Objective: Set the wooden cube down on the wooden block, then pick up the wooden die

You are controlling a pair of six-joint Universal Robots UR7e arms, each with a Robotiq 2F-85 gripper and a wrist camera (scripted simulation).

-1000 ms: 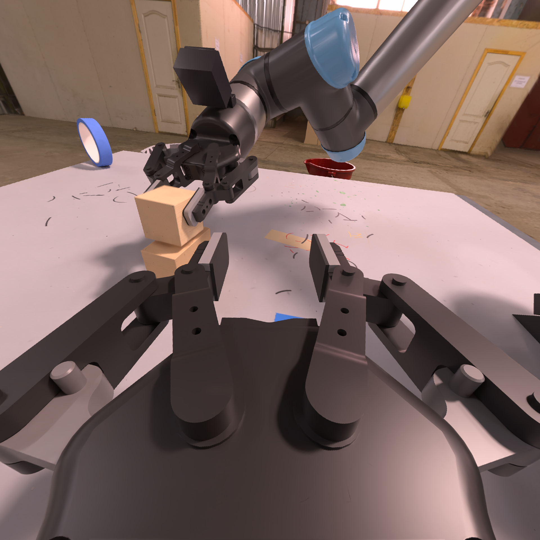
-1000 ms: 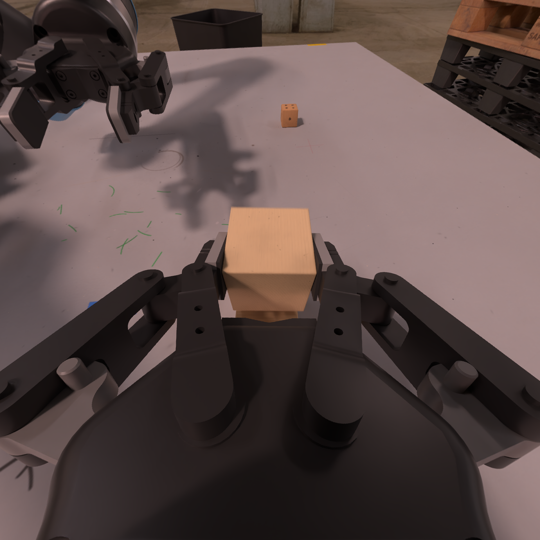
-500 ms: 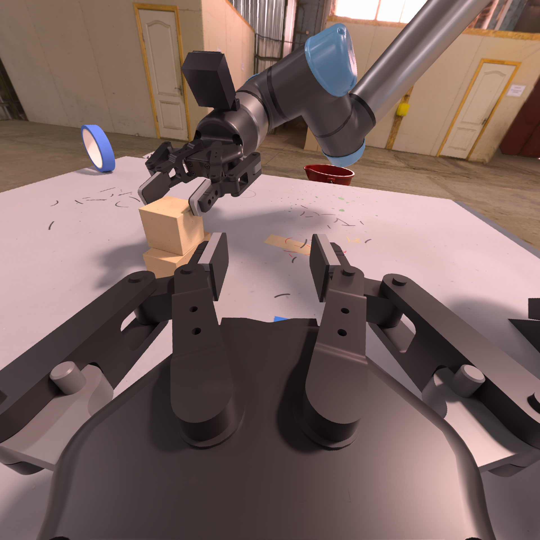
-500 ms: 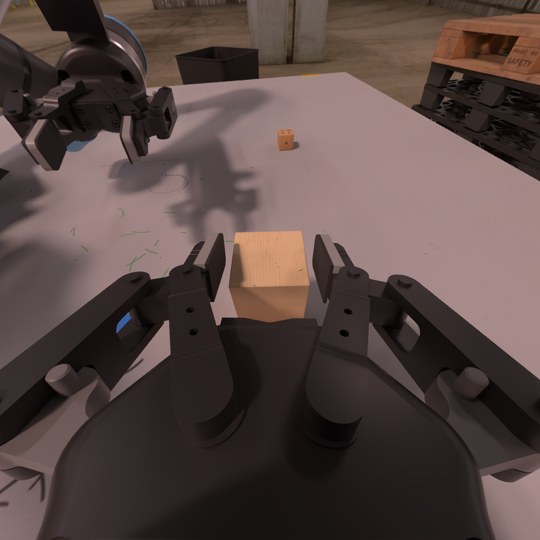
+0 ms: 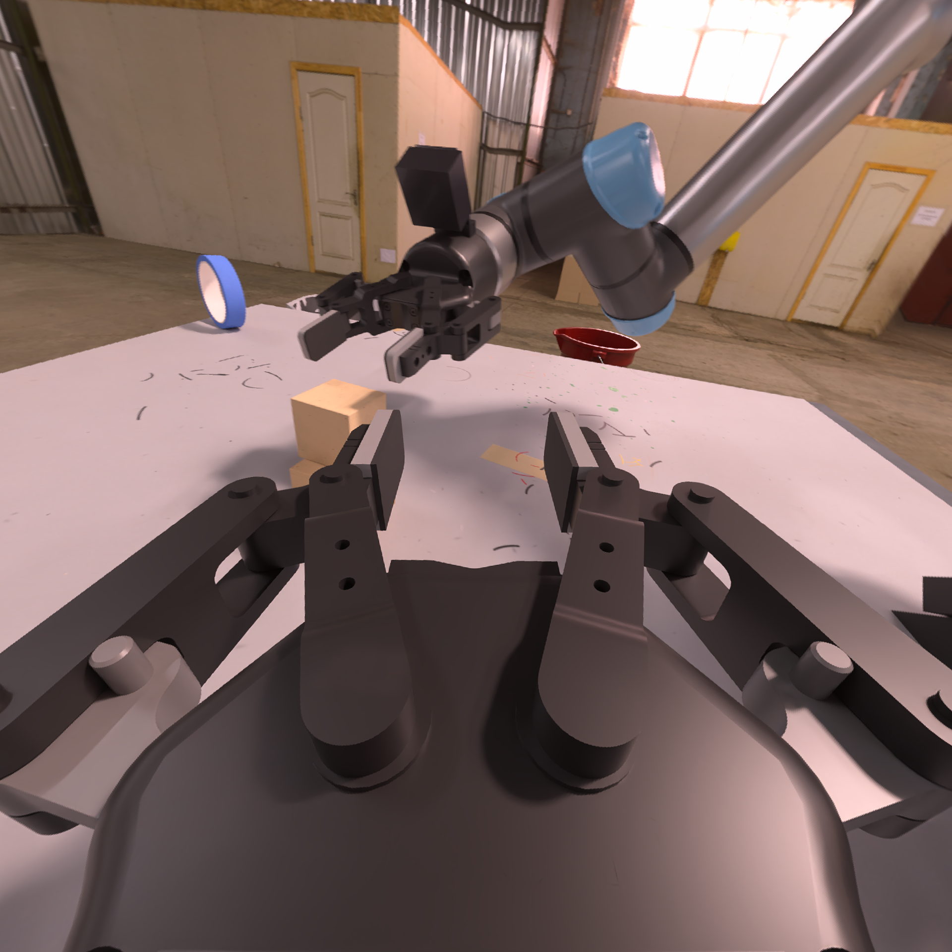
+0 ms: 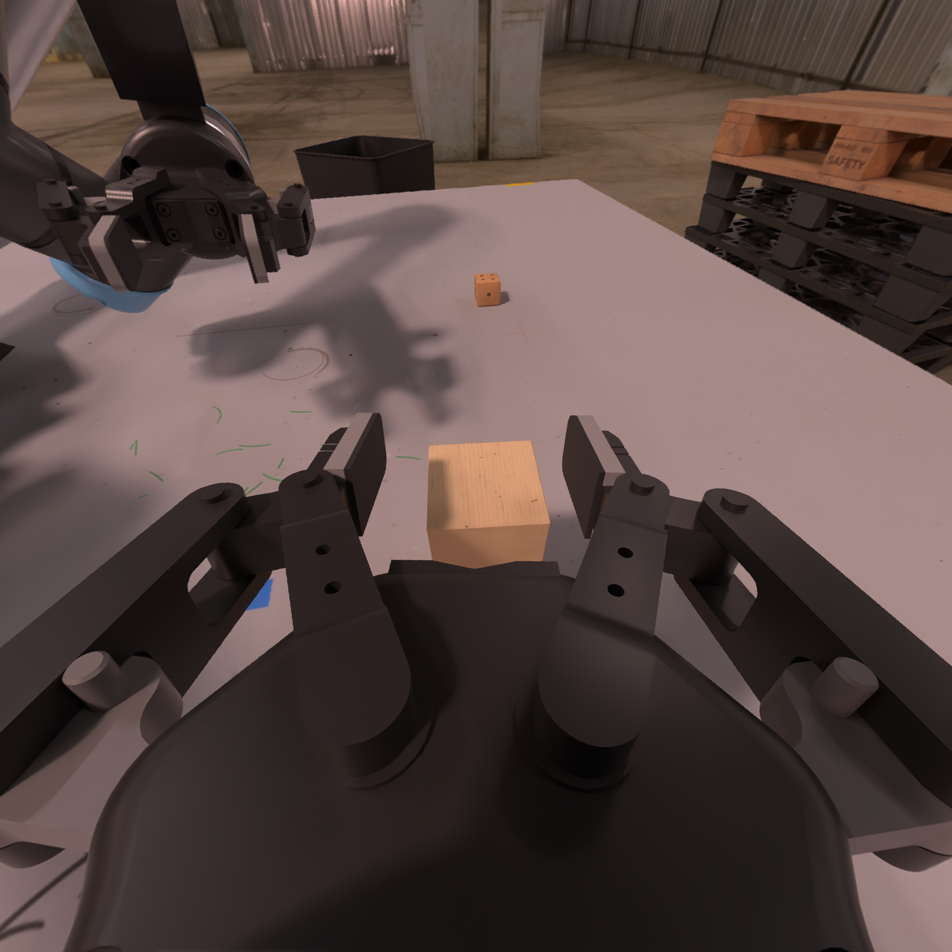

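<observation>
The pale wooden cube (image 5: 329,420) rests on the wooden block (image 5: 304,471), which shows only as a sliver behind my left finger. In the right wrist view the cube (image 6: 484,494) lies below and between my open fingers, and the block is hidden under it. My right gripper (image 6: 474,463) is open, empty and lifted clear of the cube; it also shows in the left wrist view (image 5: 355,350). My left gripper (image 5: 471,463) is open and empty, and shows far left in the right wrist view (image 6: 190,257). The small orange-brown die (image 6: 487,289) sits alone farther out on the table.
A grey table (image 6: 669,412) with pen marks carries all this. A blue tape roll (image 5: 220,291) stands at its far left corner. A red bucket (image 5: 596,346) sits on the floor beyond. A black bin (image 6: 366,162) and stacked pallets (image 6: 834,206) stand past the table.
My right gripper let go of the cube, leaving it on the block, then opened wide and rose up and away. My left gripper stayed open and lifted a little.
</observation>
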